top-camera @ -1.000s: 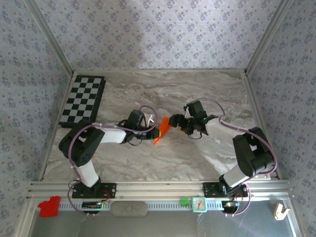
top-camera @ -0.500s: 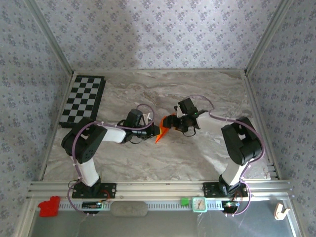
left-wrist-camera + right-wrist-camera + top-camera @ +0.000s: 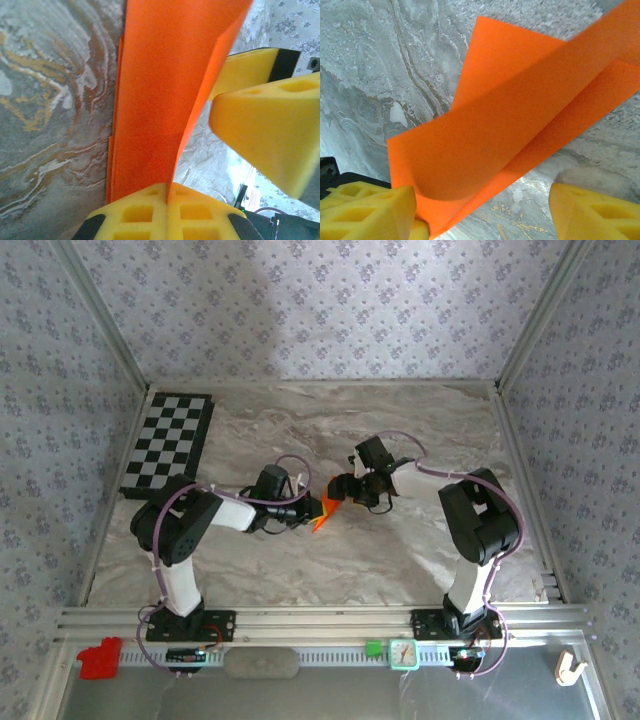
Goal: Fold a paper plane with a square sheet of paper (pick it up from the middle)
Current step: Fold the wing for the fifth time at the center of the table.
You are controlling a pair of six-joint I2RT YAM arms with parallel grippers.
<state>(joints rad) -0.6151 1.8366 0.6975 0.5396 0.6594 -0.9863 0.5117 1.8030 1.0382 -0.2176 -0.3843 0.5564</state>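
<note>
closing in from 3 o'clock, the right pincer [image 3: 341,486] now sits right at the upper end of the orange paper [image 3: 325,510]. a second ago it stood a little farther off toward 3 o'clock, with its arm stretched wider; the elbow has since swung in toward the middle of the worktop [image 3: 300,560]. its yellow fingers stand wide, one on each side of the paper, and as far as the wrist view shows they are not pressing it. the left pincer [image 3: 167,196], reaching in from 9 o'clock, is clamped tight on the paper's near edge and holds it on edge near the worktop's centre, about where it was before. whether the far end touches the marble i cannot tell. the paper is already doubled over along a crease, but it does not look like a finished dart, so i judge the plane partly folded. the approach probably means a second grip for the next fold. the checkerboard [image 3: 168,443] lies at 10 o'clock, well apart.
</note>
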